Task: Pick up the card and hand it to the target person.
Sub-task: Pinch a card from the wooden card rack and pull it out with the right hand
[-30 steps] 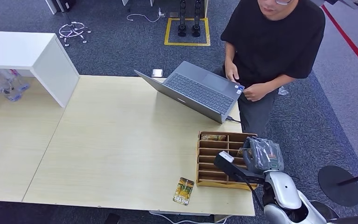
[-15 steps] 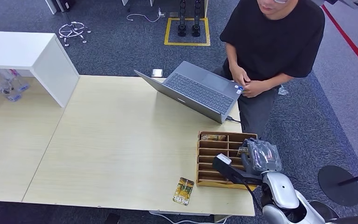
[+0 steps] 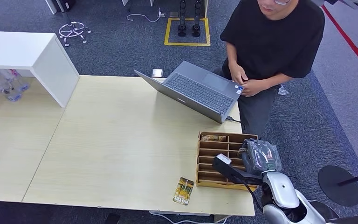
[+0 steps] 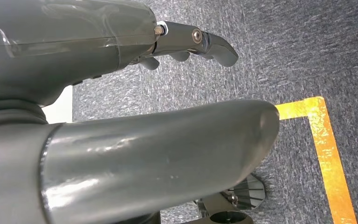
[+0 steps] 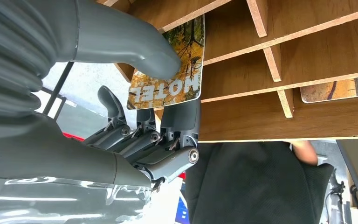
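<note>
1. You look down on a pale wood tabletop (image 3: 112,140) made of two slabs joined side by side.
2. A white cabinet (image 3: 32,56) stands on the far left part of it, with clear bottles (image 3: 4,84) lying beside it.
3. Around it lies blue-grey carpet (image 3: 116,42), with a yellow taped square (image 3: 187,44) at the far side and a red line (image 3: 349,42) at the right.
4. A dark round stand base (image 3: 339,179) sits on the carpet at the right.

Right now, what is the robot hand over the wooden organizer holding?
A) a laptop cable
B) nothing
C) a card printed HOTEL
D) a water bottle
C: in the right wrist view the right robot hand pinches a card printed HOTEL between thumb and fingers, against the wooden organizer.
</note>
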You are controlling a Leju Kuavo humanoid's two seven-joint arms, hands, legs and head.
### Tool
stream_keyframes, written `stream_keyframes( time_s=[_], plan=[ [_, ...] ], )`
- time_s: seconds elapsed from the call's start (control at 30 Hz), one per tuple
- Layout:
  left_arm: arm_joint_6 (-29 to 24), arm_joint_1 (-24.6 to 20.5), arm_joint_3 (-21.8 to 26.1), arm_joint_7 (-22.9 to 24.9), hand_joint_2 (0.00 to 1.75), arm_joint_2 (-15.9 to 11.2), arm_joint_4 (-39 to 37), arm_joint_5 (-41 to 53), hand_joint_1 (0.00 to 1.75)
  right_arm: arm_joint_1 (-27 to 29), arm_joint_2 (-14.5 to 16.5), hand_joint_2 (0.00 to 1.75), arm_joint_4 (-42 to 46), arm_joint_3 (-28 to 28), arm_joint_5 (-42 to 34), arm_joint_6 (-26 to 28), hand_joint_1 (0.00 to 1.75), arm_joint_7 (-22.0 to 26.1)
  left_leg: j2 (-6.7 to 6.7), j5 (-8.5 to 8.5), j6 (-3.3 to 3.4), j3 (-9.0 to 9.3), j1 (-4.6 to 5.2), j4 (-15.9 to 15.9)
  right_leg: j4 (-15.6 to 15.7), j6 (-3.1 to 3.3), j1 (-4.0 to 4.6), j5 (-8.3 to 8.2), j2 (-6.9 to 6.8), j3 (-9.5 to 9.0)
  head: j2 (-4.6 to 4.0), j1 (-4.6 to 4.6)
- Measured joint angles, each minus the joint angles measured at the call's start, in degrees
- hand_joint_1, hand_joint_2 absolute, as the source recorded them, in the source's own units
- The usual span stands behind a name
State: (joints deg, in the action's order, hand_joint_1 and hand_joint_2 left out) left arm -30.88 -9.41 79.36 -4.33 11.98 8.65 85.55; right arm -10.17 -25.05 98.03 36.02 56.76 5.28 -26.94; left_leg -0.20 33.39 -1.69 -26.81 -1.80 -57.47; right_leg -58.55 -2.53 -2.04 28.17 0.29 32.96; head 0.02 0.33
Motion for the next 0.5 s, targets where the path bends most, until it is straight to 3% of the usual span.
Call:
stream_keyframes(
  time_s=[0.5],
  plan=[
    [-0.10,0.01,0.00,0.22,0.00,0.00,0.01,-0.10,0.00,-0.57,-0.34,1.75,3.26,-0.05,-0.38,-0.59,1.34,-0.45,0.00,0.00,0.00,0.00,0.00,0.00,0.00,0.00,0.00,0.00,0.00,0.00,0.00,0.01]
  ],
)
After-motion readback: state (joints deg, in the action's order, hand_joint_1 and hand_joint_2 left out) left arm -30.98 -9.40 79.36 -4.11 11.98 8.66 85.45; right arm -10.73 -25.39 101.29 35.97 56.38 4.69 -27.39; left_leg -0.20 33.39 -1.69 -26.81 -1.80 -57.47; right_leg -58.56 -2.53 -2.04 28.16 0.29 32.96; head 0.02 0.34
